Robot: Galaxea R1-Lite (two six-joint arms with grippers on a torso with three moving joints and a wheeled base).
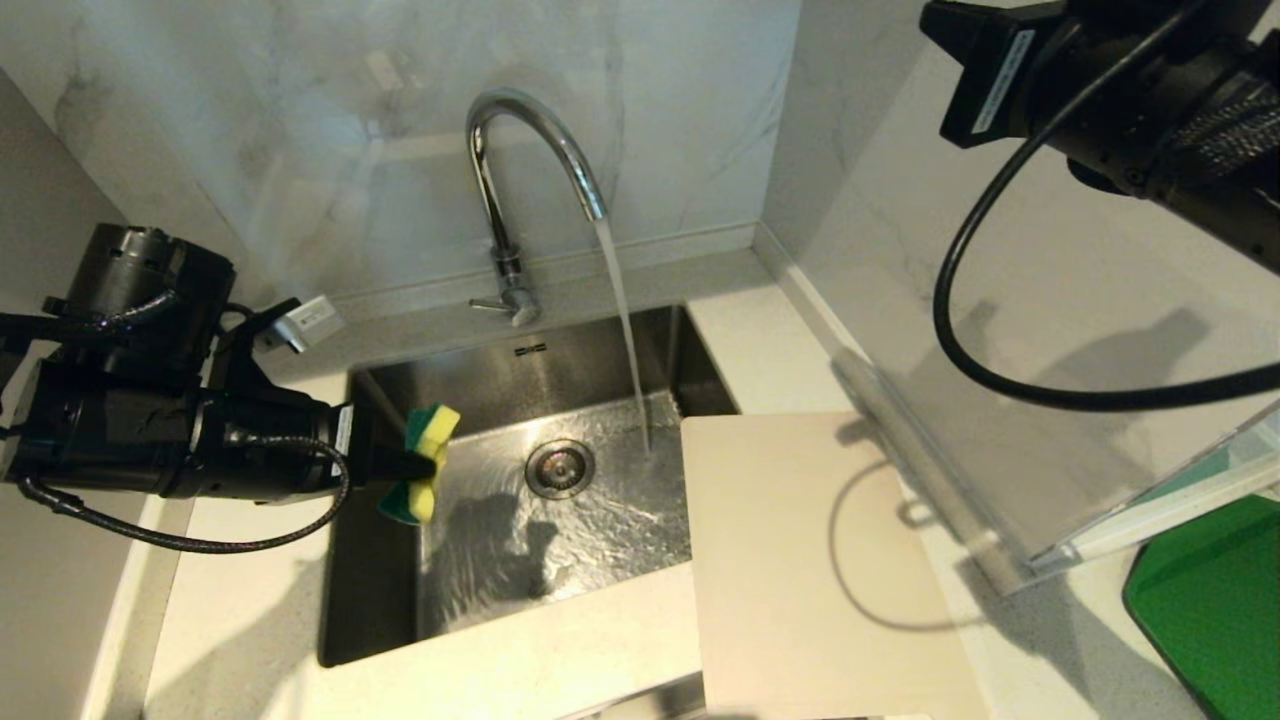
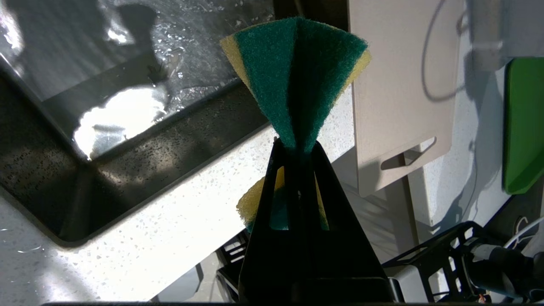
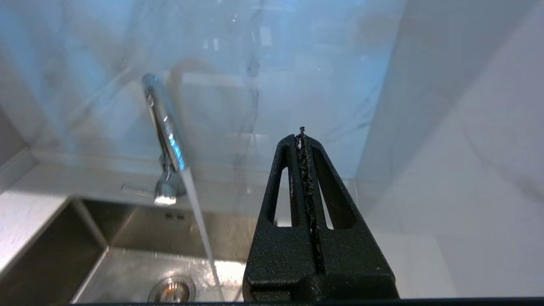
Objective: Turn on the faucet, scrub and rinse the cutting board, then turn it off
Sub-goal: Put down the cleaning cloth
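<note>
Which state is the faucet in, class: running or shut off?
Running. A stream of water falls from the faucet spout into the sink, whose floor is wet and rippled.

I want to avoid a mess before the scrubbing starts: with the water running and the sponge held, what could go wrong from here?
1. The cutting board lies dry on the counter, overhanging the sink; a push from the sponge might tip or slide it.
2. The left hand pinches the sponge by its middle, so it may slip under pressure.
3. The faucet stream lands close to the board's edge and could splash the counter.
</note>
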